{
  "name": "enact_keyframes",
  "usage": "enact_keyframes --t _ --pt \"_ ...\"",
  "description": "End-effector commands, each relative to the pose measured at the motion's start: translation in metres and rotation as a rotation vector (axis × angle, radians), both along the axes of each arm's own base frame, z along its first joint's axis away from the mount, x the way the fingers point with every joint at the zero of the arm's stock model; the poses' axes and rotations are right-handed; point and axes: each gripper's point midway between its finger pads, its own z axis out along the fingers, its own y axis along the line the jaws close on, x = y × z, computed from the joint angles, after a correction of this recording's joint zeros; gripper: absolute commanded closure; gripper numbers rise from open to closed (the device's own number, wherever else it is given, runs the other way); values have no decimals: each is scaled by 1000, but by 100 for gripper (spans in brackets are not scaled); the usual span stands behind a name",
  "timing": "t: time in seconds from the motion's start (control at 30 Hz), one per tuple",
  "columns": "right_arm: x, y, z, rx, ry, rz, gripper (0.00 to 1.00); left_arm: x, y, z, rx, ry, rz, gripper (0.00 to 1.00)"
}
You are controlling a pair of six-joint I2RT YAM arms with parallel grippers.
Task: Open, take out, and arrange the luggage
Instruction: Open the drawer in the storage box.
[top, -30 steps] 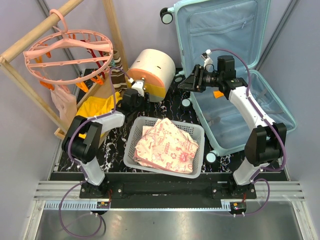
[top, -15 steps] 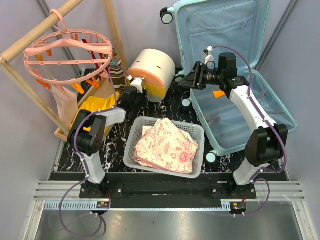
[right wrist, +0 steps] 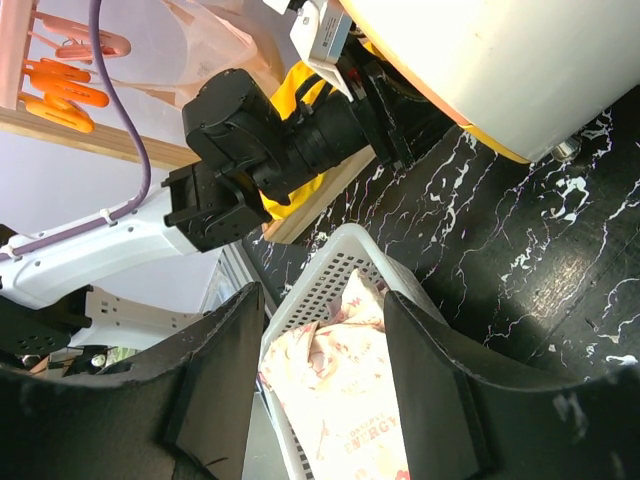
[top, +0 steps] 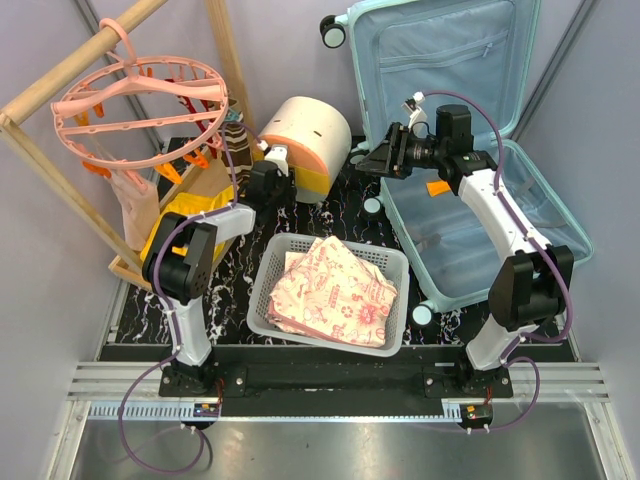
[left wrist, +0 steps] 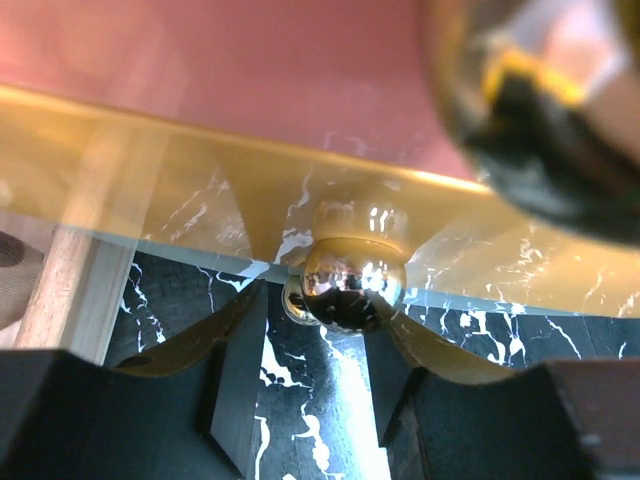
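**Open suitcase at the far right, right end effector beside its rim**

The luggage lies opened at the far right of the tabletop. Its lower shell lies flat and its lid stands up against the back wall, lining and zip pocket facing out.

It looks bulky and rigid. The ribbed hard shell is probably too smooth and broad for two narrow fingers, and its wheels could let it roll if pushed. The thin shell rim looks like the surest place to pinch. The fabric lining is soft and would likely just stretch.

The right end effector hangs just beside the left rim of the lower shell, pointing away from it. Its fingers are well apart and hold nothing.

The left end effector is well apart from the luggage, at the cream-and-orange drawer box. Its fingers are parted, with the chrome knob in the gap. I cannot tell whether they touch it.
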Motion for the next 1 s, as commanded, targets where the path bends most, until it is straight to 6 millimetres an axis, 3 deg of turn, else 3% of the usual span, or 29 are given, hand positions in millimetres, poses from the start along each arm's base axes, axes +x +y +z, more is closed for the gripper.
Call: enact_keyframes --t 0.0,0.67,0.83,0.97 --pt "1 1 24 25 -65 18 40 14 -4 10 -7 -15 -9 55" --pt "7 2 27 24 -81 20 40 -11 -12 -8 -120 92 -13 51" --pt "6 2 26 23 -77 15 40 -6 -6 3 -124 28 29 54" --pt "8 2 28 27 -79 19 40 -2 -12 4 -145 21 6 54"
